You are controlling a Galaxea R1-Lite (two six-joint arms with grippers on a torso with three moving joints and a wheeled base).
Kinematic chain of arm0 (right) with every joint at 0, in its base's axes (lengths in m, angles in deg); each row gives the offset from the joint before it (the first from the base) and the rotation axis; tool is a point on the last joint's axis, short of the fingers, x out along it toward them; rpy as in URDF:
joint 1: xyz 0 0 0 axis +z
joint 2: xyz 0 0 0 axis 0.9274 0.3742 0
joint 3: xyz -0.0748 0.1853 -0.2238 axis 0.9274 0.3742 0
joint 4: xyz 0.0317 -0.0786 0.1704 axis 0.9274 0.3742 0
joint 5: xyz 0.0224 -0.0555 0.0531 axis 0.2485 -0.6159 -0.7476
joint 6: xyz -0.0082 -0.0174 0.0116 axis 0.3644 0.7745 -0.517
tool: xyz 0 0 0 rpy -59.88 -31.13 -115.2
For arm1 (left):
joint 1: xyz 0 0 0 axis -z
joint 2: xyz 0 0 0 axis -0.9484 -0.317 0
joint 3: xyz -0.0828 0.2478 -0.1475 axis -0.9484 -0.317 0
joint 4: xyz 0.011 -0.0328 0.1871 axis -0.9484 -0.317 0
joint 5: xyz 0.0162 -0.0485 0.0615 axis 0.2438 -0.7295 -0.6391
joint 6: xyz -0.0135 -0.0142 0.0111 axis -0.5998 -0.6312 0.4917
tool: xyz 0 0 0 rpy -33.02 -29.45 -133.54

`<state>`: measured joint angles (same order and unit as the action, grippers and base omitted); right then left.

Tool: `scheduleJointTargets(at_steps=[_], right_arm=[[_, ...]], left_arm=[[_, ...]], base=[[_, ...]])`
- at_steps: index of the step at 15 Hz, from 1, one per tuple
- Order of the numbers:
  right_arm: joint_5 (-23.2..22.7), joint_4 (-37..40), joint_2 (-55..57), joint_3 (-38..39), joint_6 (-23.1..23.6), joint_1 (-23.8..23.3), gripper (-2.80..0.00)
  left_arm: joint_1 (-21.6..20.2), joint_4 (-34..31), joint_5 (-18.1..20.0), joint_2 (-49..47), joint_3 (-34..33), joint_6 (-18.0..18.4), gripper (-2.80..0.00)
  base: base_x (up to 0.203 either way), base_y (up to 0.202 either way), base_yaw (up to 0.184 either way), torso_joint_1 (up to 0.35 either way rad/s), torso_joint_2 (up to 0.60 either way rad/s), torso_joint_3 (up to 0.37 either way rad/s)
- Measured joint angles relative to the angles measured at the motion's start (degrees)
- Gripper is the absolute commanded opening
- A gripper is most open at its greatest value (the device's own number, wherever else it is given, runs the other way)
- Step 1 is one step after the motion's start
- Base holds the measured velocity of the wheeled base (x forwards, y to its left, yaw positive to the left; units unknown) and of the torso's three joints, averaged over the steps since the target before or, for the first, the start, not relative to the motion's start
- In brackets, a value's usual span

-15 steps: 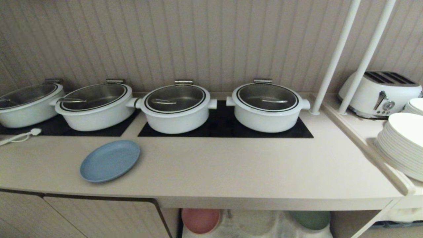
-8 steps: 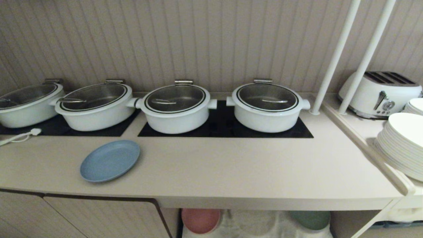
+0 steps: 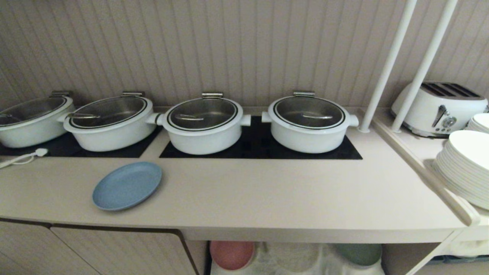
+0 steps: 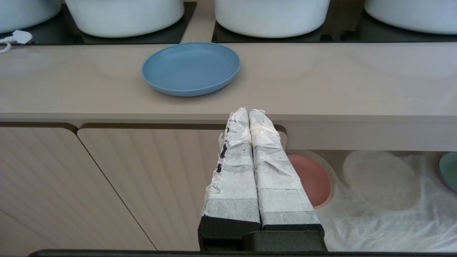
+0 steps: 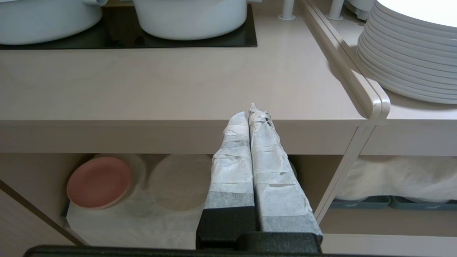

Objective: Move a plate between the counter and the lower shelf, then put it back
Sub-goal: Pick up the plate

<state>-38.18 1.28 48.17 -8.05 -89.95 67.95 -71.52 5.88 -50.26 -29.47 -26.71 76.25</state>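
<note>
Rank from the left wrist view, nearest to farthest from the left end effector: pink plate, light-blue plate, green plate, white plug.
Left end effector, shut, is held higher than the counter top, in front of it.
1. Round matte light-blue plate: on the beige counter, past and below the tips.
2. Round pink plate: on the lower shelf, well below the fingers.
3. Green plate and white plug: far off on opposite sides, too close to call.

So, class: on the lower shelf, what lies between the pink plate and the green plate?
In the left wrist view, a round raised mound of the white cloth liner lies between the pink plate and the green plate; no plate rests there.
</note>
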Motion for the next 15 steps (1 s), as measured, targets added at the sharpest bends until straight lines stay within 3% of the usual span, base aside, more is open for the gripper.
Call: scheduleJointTargets(at_steps=[15], right_arm=[[-0.09, 0.05, 0.00, 0.00, 0.13, 0.02, -2.80]], left_arm=[[0.00, 0.00, -0.02, 0.00, 0.00, 0.04, -2.80]], base=[[0.000, 0.000, 0.000, 0.000, 0.00, 0.000]])
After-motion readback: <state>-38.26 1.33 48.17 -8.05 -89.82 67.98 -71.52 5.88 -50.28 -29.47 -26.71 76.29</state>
